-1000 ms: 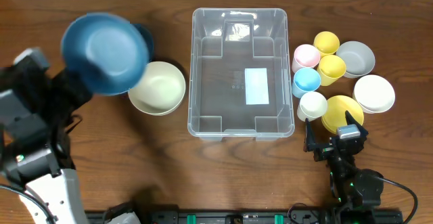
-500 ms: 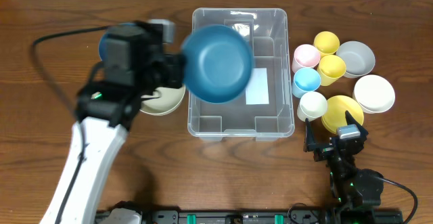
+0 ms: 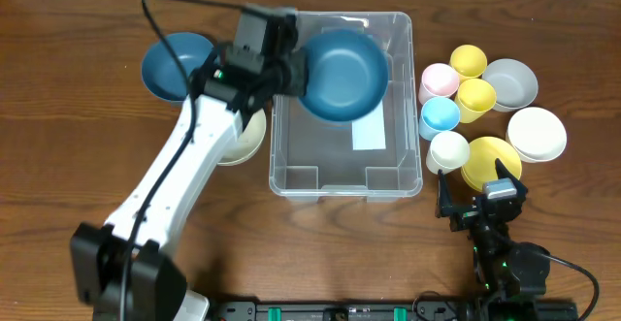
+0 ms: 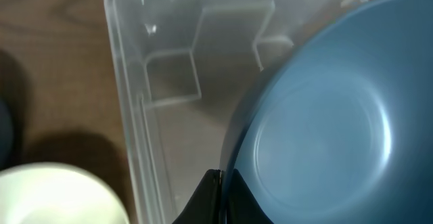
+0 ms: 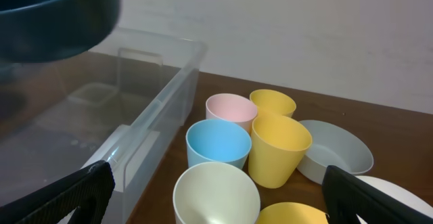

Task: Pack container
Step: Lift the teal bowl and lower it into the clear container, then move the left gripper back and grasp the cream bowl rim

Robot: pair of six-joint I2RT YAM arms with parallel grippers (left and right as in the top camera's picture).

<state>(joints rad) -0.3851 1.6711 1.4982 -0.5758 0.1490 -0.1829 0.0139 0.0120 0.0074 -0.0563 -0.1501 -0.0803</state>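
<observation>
Centred on worktop (image 3: 58, 166): container (image 3: 320, 166); white base label (image 3: 369, 135) seen overhead and in right wrist view, print unreadable; left jaws clenched on blue bowl (image 3: 342, 62) over container; right jaws released beside cups (image 5: 218, 143).

The blue bowl (image 3: 340, 62) hides part of the container's (image 3: 320, 161) label (image 3: 369, 137).

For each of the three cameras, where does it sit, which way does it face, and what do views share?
Overhead: above the table, looking down; left end effector holds the blue bowl over the container, right end effector stands open.
Left wrist: behind the left end effector, looking down at blue bowl and container; shut fingertips show at bottom.
Right wrist: low, facing cups and wall; open fingers in both lower corners.
Shared: all three show blue bowl and container.
</observation>
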